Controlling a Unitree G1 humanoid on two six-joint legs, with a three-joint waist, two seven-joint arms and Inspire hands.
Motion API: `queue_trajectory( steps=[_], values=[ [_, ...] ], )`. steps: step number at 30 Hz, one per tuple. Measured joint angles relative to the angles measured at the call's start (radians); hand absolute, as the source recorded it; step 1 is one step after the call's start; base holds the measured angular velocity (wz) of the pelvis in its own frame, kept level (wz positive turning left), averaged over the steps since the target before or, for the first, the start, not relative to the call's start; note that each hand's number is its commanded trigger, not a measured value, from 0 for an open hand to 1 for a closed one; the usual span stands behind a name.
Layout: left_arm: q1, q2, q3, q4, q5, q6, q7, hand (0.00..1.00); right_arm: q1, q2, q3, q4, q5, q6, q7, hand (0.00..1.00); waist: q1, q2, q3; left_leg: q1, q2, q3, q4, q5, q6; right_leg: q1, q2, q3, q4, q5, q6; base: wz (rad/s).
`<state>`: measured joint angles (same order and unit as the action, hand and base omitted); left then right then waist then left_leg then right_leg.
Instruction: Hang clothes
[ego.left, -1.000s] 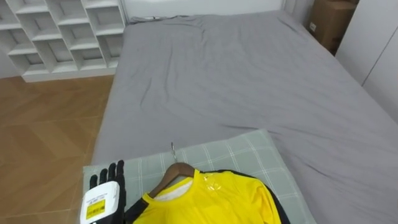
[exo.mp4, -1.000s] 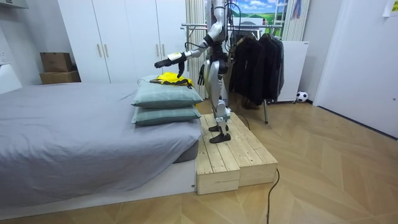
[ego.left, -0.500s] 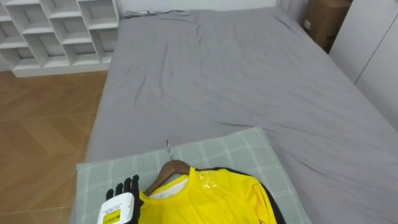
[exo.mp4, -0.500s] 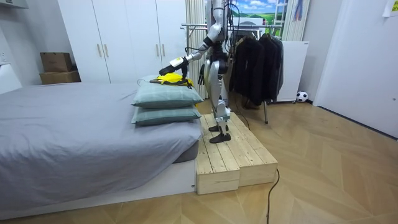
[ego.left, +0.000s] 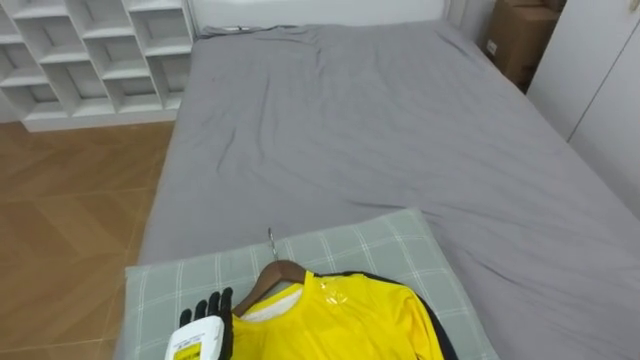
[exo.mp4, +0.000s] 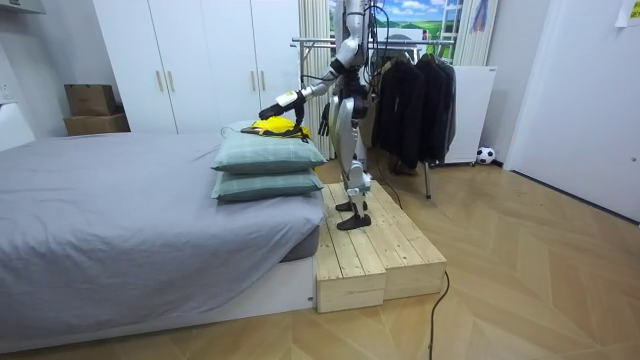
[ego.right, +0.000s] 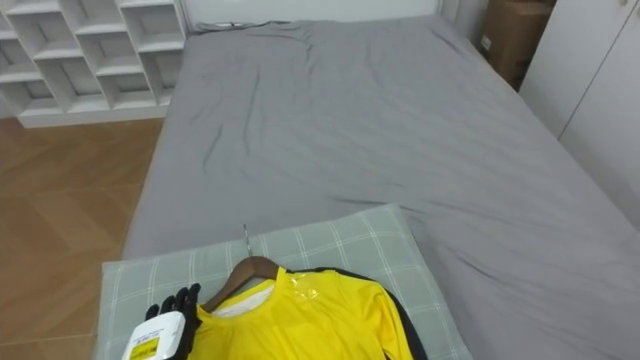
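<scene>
Lowering from its raised reach of a second ago, the left hand (ego.left: 204, 325) is now hovering close over the near left part of the checked pillow (ego.left: 400, 240). It is sitting nearer the yellow shirt (ego.left: 350, 315) than before. Its fingers (ego.left: 215, 303) are pointing forward, straight and side by side, and are gripping nothing. They are lying just beside the left end of the wooden hanger (ego.left: 268, 277); whether they are touching it I cannot tell.

The shirt is lying flat along the pillow's near edge with the hanger tucked in its collar. The metal hook (ego.left: 270, 241) is pointing toward the pillow's far edge. Beyond the pillow the grey bed (ego.left: 380, 130) is stretching away.

In the room view the robot is standing on a wooden platform (exo.mp4: 375, 250) beside the stacked pillows, leaning its left arm out over them. The right hand (exo.mp4: 323, 125) is hanging by its hip, too small there to tell how it is held. A rack of dark clothes (exo.mp4: 410, 100) is standing behind the robot.
</scene>
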<state>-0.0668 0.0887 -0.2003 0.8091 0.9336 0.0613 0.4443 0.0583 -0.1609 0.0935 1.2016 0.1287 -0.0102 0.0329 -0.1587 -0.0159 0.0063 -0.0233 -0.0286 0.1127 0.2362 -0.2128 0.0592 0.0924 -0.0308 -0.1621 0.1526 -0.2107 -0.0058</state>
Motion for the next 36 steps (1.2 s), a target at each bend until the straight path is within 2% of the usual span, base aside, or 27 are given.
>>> queue_trajectory(
  steps=[6,14,18,20,24,28,30,33,36],
  values=[
    [0.0,0.001,0.006,0.034,-0.002,0.003,0.006,0.0,0.004,-0.002,0.002,0.001,0.016,0.004,-0.008,0.0,0.003,0.002,-0.0013,0.014,0.003,0.018,-0.014,0.0,0.0,-0.001,0.003,0.022,0.001,0.002,-0.002,-0.1],
    [-0.008,0.002,0.069,0.04,-0.033,0.003,0.043,0.0,0.011,-0.004,0.002,0.009,0.033,0.013,-0.006,0.0,-0.001,0.0,-0.0019,0.011,0.003,0.023,-0.013,0.0,0.0,-0.008,0.002,0.029,0.001,0.002,-0.002,-0.02],
    [-0.036,0.01,0.084,0.048,-0.04,0.003,0.053,0.0,0.006,-0.003,0.003,0.01,0.042,0.022,0.002,0.0,0.001,-0.006,-0.0038,-0.004,0.003,0.022,-0.011,0.001,0.0,-0.022,-0.002,0.027,0.002,0.002,-0.003,0.0],
    [-0.058,0.011,0.084,0.065,-0.04,0.002,0.054,0.0,0.002,-0.002,0.003,0.01,0.04,0.026,0.004,0.0,0.001,-0.01,-0.0024,-0.013,0.002,0.022,-0.007,0.003,0.001,-0.028,-0.002,0.025,0.002,0.002,-0.003,0.0],
    [-0.095,0.014,0.083,0.11,-0.059,-0.003,0.053,0.0,0.001,0.0,0.003,0.01,0.04,0.026,0.012,0.0,0.0,-0.015,-0.0028,-0.019,0.002,0.023,-0.002,0.003,0.001,-0.031,-0.001,0.026,0.002,0.003,-0.003,0.0],
    [-0.117,0.028,0.083,0.141,-0.079,-0.008,0.046,0.0,0.001,0.0,0.003,0.008,0.04,0.02,0.01,0.0,0.0,-0.015,-0.0027,-0.028,0.004,0.023,0.001,0.003,0.001,-0.039,-0.002,0.026,0.002,0.003,-0.003,0.0],
    [-0.117,0.038,0.083,0.142,-0.079,-0.018,0.044,0.0,0.001,0.0,0.003,0.008,0.039,0.014,0.009,0.0,-0.001,-0.012,-0.0015,-0.034,0.005,0.023,0.003,0.003,0.001,-0.042,-0.002,0.025,0.001,0.003,-0.004,0.0],
    [-0.117,0.045,0.083,0.142,-0.079,-0.024,0.041,0.0,0.0,-0.002,0.003,0.008,0.04,0.001,0.001,0.0,-0.001,-0.002,0.0046,-0.034,0.006,0.023,0.002,0.003,0.001,-0.043,-0.002,0.023,0.0,0.003,-0.004,0.0],
    [-0.122,0.048,0.083,0.152,-0.079,-0.028,0.036,0.0,-0.001,-0.006,0.003,0.008,0.04,-0.009,0.0,0.0,0.0,0.003,0.0057,-0.035,0.006,0.023,-0.001,0.003,0.001,-0.043,-0.002,0.023,-0.001,0.003,-0.004,0.0]
  ],
)
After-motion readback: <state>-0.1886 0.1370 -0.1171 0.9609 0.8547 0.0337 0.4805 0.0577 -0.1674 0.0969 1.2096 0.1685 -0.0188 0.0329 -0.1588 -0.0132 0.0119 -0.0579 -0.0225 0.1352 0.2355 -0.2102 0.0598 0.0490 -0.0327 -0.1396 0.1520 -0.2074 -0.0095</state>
